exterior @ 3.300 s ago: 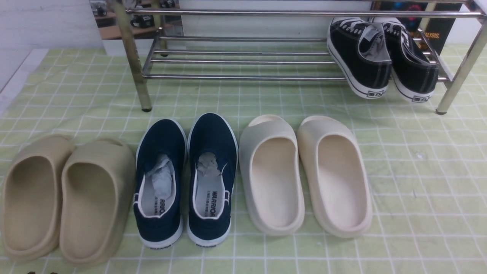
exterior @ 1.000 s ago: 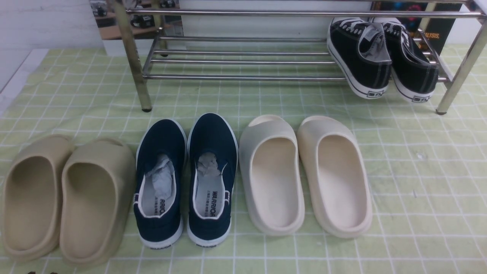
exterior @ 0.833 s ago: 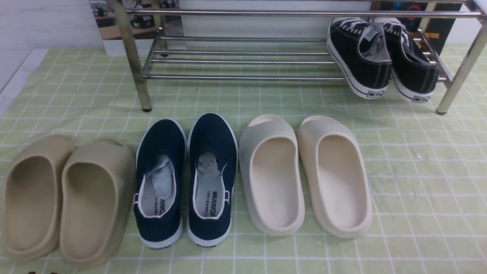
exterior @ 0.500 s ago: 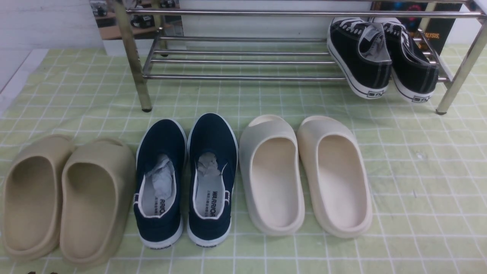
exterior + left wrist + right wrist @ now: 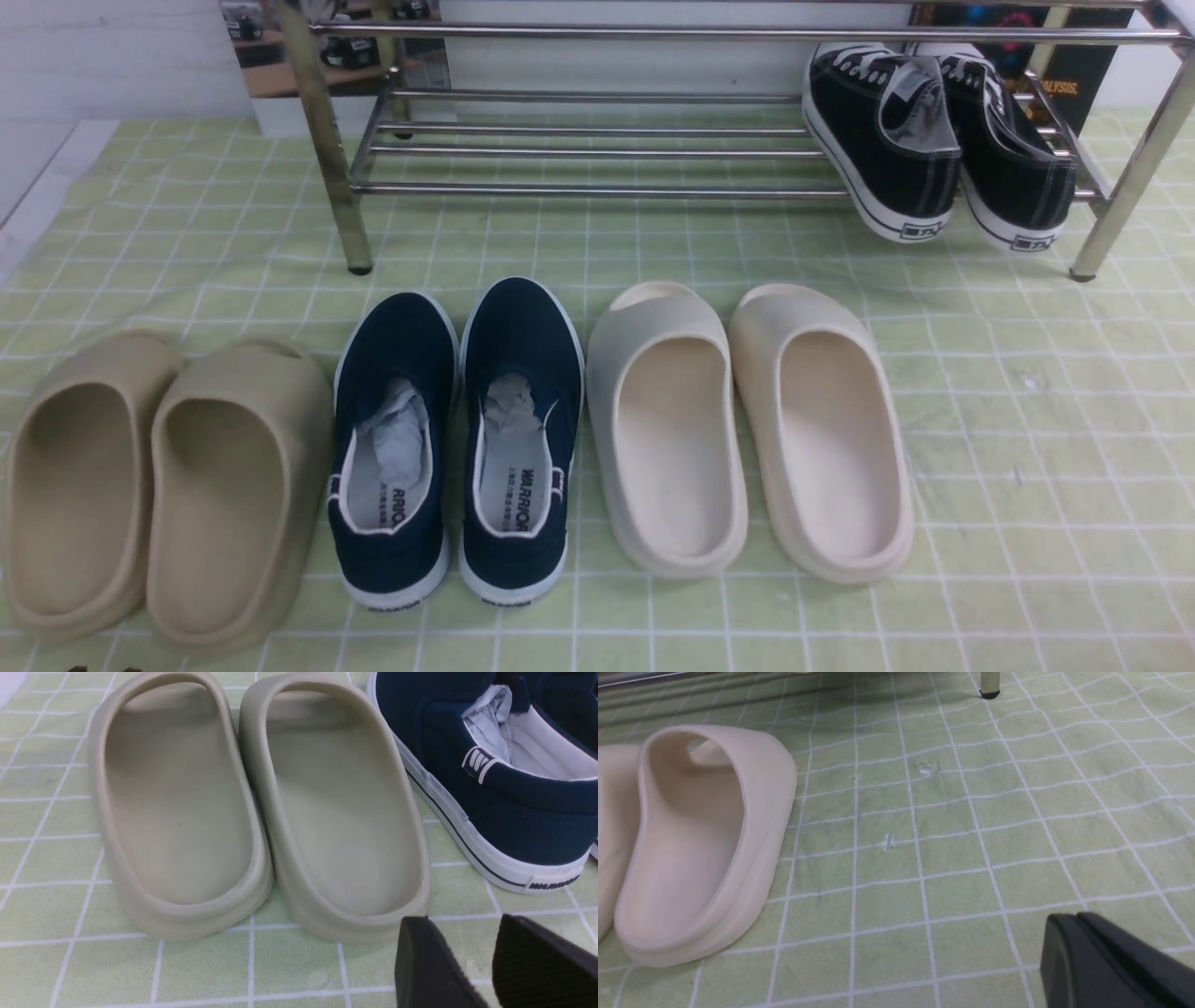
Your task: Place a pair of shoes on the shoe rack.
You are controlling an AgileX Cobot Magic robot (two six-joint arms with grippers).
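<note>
The two black lace-up sneakers [image 5: 882, 140] [image 5: 1013, 159] lie on the lower bars at the right end of the steel shoe rack [image 5: 597, 149], toes to the back, heels hanging over the front bar. My left gripper [image 5: 460, 921] is open and empty, low over the cloth in front of the beige slides. My right gripper [image 5: 1076, 921] is shut and empty, over bare cloth to the right of the cream slides. Neither gripper shows in the front view.
In front of the rack stand beige foam slides [image 5: 159, 485], navy slip-on shoes [image 5: 457, 439] and cream foam slides [image 5: 747, 429] on a green checked cloth [image 5: 1027, 420]. The rack's right front leg [image 5: 1125, 177] stands near the sneakers.
</note>
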